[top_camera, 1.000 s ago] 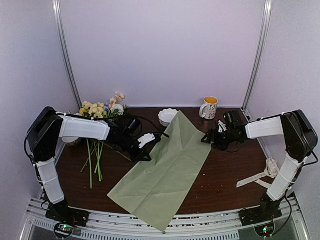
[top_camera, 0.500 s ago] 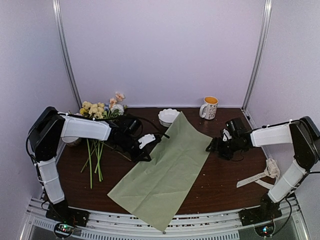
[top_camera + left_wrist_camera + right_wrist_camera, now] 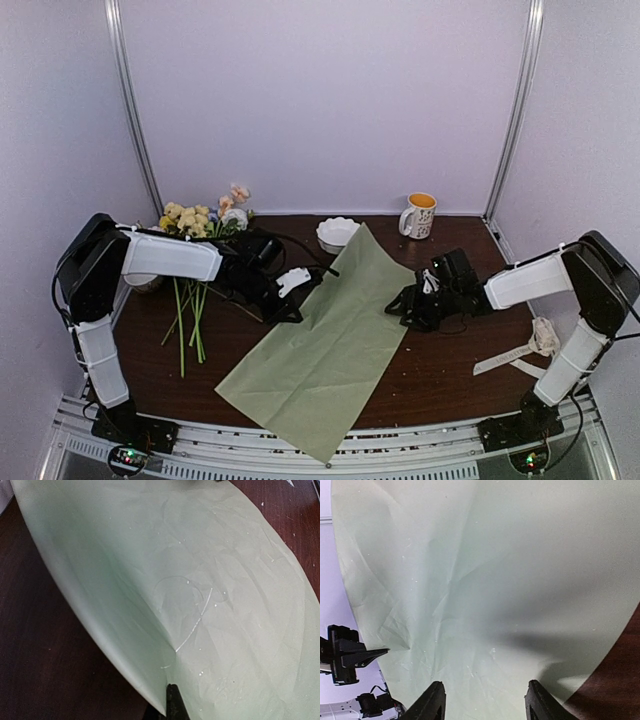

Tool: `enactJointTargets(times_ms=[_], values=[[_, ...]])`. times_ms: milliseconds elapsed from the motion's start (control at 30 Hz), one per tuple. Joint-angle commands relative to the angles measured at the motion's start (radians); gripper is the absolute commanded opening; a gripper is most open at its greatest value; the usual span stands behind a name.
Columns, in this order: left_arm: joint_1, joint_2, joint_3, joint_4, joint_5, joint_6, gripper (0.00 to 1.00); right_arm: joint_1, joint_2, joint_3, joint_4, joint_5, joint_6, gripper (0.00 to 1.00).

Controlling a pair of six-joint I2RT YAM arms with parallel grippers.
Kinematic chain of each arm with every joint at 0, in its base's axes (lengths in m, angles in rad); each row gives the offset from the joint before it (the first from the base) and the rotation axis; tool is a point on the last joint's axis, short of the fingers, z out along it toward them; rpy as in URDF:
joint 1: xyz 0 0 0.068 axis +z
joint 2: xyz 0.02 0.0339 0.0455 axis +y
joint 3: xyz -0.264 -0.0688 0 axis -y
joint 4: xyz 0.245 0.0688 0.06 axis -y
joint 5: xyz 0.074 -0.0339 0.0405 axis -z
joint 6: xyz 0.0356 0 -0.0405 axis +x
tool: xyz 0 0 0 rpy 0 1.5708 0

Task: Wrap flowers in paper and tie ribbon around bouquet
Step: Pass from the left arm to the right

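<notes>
The sage-green paper [image 3: 335,335] lies slantwise across the table and fills both wrist views [image 3: 200,580] [image 3: 485,580]. My left gripper [image 3: 288,308] is shut on the paper's left edge, with its dark fingertips [image 3: 173,702] pinching a lifted fold. At the paper's right edge, my right gripper [image 3: 402,304] [image 3: 486,702] hovers open over the sheet, its two black fingers [image 3: 434,700] wide apart and holding nothing. The flowers [image 3: 193,222] lie at the far left, stems pointing toward me. The cream ribbon [image 3: 515,353] sits at the right, near the right arm's base.
A white bowl [image 3: 335,232] stands just behind the paper's far corner. A white mug with a yellow inside [image 3: 419,215] is at the back right. The paper's near corner hangs over the table's front edge [image 3: 400,428]. Walls enclose the back and both sides.
My right arm has swung left and lower, bringing its gripper to the paper's right edge, with the jaws slightly narrower. The left arm and the paper have stayed put.
</notes>
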Motion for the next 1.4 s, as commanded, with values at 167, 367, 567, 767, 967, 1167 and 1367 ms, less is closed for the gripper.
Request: enactJointTargets(times_ms=[167,367,567,767,967,1167,1367], values=[[-0.001,0.008,0.002,0.033,-0.001,-0.007,0.0,0.021,-0.064,-0.008,0.066,-0.049,0.071,0.57],[-0.001,0.001,0.0,0.036,0.012,-0.01,0.0,0.021,-0.21,-0.042,-0.2,0.184,0.011,0.7],[-0.001,-0.003,-0.008,0.059,0.008,-0.022,0.0,0.024,-0.239,-0.118,-0.16,0.225,0.141,0.73],[-0.001,-0.006,-0.017,0.058,0.008,-0.02,0.0,0.062,-0.139,-0.09,-0.163,0.186,0.219,0.74],[-0.001,-0.009,-0.03,0.072,0.009,-0.019,0.0,0.087,-0.08,-0.106,-0.073,0.131,0.29,0.74],[-0.001,-0.009,-0.038,0.081,0.012,-0.013,0.0,0.089,-0.041,-0.079,0.048,0.063,0.308,0.71],[-0.001,-0.008,-0.039,0.082,0.016,-0.01,0.0,0.095,-0.029,-0.04,0.078,0.022,0.294,0.69]])
